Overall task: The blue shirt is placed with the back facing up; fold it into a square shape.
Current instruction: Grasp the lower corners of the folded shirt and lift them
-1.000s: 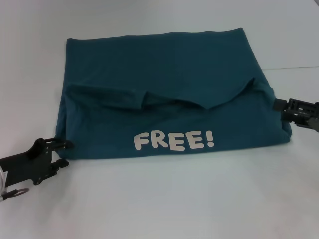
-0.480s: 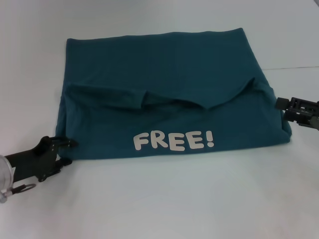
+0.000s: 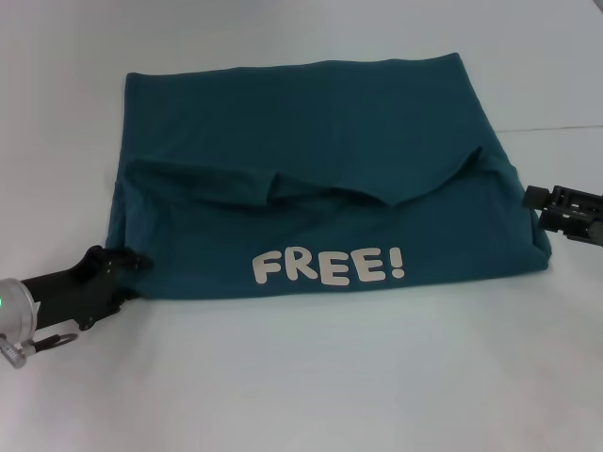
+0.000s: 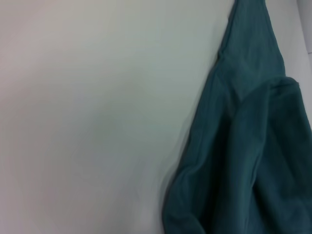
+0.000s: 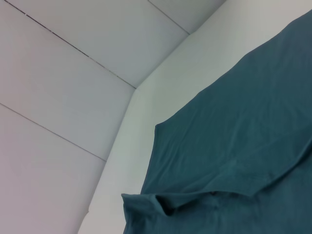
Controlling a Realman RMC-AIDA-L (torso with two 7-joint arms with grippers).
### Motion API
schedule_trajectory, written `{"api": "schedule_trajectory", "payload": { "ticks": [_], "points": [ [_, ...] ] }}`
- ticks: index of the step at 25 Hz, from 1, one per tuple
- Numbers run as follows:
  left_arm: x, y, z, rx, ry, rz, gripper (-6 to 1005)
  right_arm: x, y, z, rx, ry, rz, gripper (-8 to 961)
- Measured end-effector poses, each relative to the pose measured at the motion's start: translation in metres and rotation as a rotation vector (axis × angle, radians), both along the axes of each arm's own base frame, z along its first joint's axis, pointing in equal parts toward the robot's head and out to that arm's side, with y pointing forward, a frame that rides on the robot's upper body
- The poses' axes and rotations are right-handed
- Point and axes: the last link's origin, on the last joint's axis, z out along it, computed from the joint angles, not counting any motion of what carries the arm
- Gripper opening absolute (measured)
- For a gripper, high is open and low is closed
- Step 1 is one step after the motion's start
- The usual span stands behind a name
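**Both grippers at the near corners of the half-folded blue shirt**

The blue shirt (image 3: pixel 311 179) lies on the white table (image 3: pixel 311 377), folded so that a near layer carrying the white "FREE!" lettering (image 3: pixel 328 266) faces up, with the plain teal fabric spreading away behind it. A curved hem and a rumpled sleeve edge run across the middle of the cloth.

The left gripper (image 3: pixel 130 266) sits low over the table at the shirt's near left corner. Its black fingertips meet the fabric edge there, with the cloth reaching away ahead of them and toward the other arm. The fingers are partly open, not pinching the cloth. In the left wrist view, only the bunched, layered corner of the shirt shows beside bare table.

The right gripper (image 3: pixel 531 198) hovers at the shirt's right edge, level with the folded sleeve, its tip just beside the fabric. How its fingers stand cannot be told. The right wrist view shows the shirt's flat expanse with a folded ridge close by, and a paneled wall (image 5: pixel 73 73) beyond the table's edge.
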Motion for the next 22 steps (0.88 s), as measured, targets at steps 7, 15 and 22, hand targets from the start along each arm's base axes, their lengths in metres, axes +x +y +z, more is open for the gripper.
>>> {"api": "schedule_trajectory", "payload": {
  "ticks": [7, 15, 22],
  "points": [
    [0.000, -0.002, -0.001, -0.006, 0.003, -0.011, 338, 0.001, -0.001, 0.001, 0.001, 0.004, -0.002, 831],
    [0.008, -0.004, -0.001, -0.028, -0.006, -0.086, 184, 0.003, -0.003, 0.002, -0.013, 0.000, -0.013, 830],
    [0.016, 0.000, 0.006, -0.024, 0.015, -0.162, 76, 0.018, -0.006, 0.022, -0.148, -0.100, -0.113, 831]
  ]
}}
